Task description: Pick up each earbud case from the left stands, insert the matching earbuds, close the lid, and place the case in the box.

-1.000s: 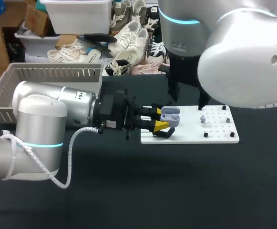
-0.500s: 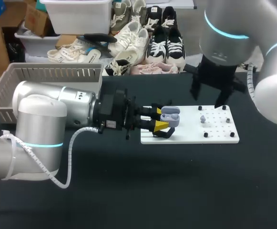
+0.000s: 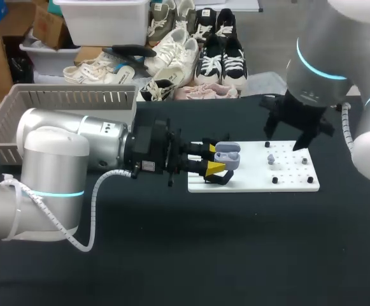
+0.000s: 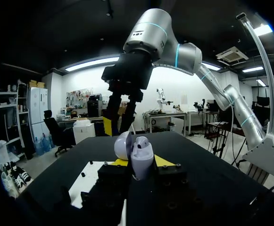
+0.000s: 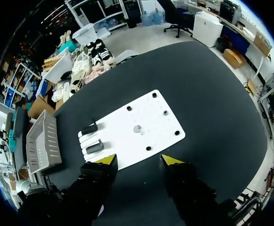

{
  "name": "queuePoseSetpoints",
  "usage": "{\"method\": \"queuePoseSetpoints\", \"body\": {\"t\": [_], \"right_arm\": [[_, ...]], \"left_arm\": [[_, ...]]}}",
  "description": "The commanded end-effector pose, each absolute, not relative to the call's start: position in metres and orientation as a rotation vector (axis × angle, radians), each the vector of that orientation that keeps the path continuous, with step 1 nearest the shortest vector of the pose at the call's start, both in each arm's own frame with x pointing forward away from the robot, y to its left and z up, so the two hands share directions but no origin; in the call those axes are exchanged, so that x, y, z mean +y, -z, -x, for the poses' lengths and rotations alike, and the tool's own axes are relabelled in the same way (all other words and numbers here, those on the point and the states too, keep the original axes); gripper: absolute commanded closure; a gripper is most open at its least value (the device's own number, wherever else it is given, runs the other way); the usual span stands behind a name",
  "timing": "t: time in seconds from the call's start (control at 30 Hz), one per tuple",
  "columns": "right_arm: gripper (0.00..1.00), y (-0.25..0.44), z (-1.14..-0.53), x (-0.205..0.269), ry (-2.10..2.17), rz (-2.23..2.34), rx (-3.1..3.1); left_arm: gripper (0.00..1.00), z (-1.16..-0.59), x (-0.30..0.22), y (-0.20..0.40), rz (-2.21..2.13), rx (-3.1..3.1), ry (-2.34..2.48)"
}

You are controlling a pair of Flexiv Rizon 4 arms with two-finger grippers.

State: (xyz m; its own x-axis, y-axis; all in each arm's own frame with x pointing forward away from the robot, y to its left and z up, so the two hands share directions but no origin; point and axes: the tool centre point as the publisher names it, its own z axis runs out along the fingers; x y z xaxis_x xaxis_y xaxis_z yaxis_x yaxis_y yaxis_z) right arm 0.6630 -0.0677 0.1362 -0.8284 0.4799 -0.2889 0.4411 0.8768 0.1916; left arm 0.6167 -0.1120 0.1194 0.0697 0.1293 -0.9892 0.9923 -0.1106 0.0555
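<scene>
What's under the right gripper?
White board with black pegs, one small grey earbud mid-board, two dark stands at one end. The right gripper covers part of its far edge.

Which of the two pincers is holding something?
The left pincer: it clamps the open case. The right pincer hangs open and empty above the white board.

Left arm [image 3: 76,145] lies level, coming in from the left. Left gripper [image 3: 213,158] sits at the left end of the white board [image 3: 293,177], jaws clamped on an open earbud case [image 3: 228,155]. Right arm [image 3: 325,64] comes in from the right. Right gripper [image 3: 286,135] points down above the board's far edge, jaws apart.
</scene>
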Motion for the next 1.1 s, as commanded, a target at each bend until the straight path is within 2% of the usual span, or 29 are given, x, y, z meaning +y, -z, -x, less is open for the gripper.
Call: {"method": "queuePoseSetpoints", "body": {"t": [0.03, 0.23, 0.7, 1.1], "right_arm": [[0.44, -0.117, -0.68, -0.059, -0.122, -0.735, 2.713], [0.41, -0.095, -0.688, -0.059, -0.068, -0.767, 2.719], [0.5, -0.059, -0.703, -0.069, -0.055, -0.725, 2.736], [0.53, -0.047, -0.713, -0.066, -0.078, -0.683, 2.745]], "left_arm": [[1.0, -0.616, -0.112, -0.119, -1.413, 1.207, 1.171], [1.0, -0.616, -0.112, -0.119, -1.413, 1.207, 1.171], [1.0, -0.616, -0.112, -0.119, -1.413, 1.207, 1.171], [1.0, -0.616, -0.112, -0.119, -1.413, 1.207, 1.171]]}}
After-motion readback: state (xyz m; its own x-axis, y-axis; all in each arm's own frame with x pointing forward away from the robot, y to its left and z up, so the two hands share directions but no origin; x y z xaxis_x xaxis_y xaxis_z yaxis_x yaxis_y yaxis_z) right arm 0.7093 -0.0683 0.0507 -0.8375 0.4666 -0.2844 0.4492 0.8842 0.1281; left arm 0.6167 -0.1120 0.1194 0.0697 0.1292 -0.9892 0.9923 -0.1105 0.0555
